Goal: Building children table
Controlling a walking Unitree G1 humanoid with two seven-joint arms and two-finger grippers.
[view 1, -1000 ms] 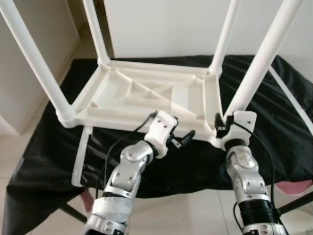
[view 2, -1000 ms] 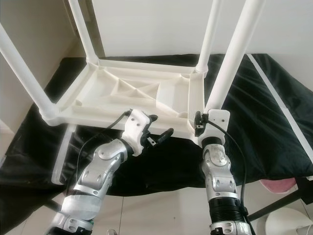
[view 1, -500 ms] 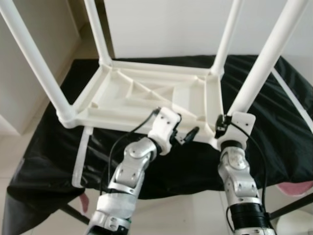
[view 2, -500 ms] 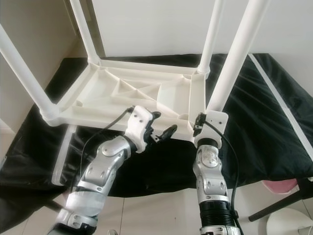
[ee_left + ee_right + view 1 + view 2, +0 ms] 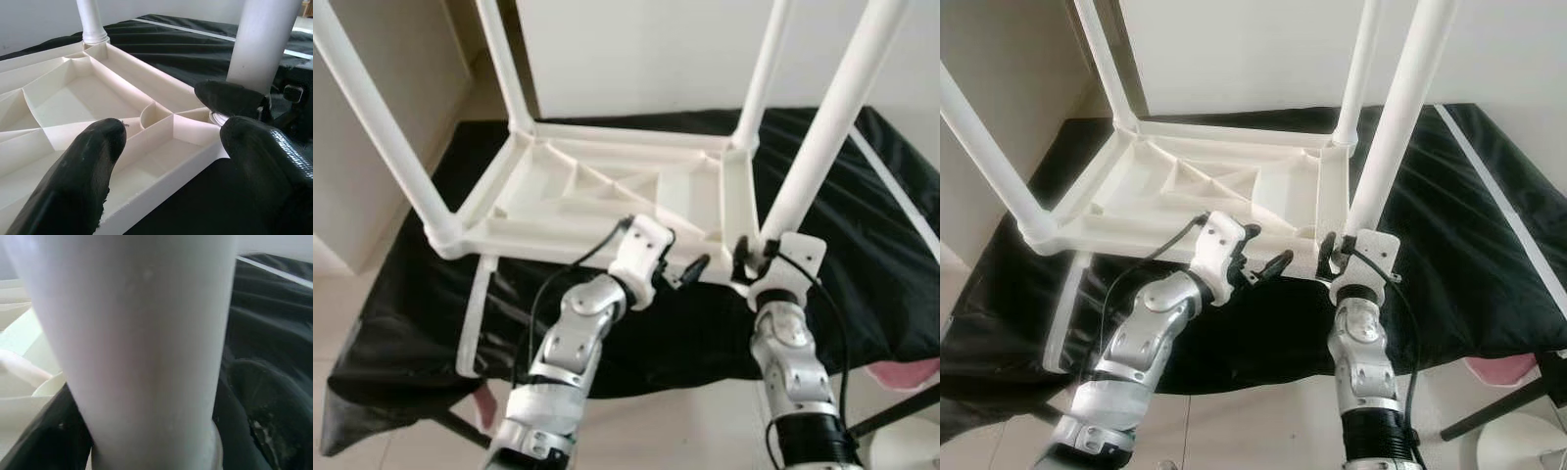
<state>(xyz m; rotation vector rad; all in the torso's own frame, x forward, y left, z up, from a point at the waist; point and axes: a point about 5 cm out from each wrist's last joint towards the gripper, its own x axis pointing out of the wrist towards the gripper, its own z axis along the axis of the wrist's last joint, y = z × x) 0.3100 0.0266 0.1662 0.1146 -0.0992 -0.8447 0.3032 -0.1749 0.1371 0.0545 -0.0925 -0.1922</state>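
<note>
Table (image 5: 607, 186) upturned, legs cropped, left pincer (image 5: 690, 272) spread, right pincer (image 5: 751, 257) clasping near leg (image 5: 813, 147).

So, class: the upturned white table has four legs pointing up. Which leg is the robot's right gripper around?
The near right leg, closest to the robot. The right gripper wraps its base at the tabletop corner; the other three stand free.

White children's table (image 5: 607, 191) lies upside down (four legs up).
</note>
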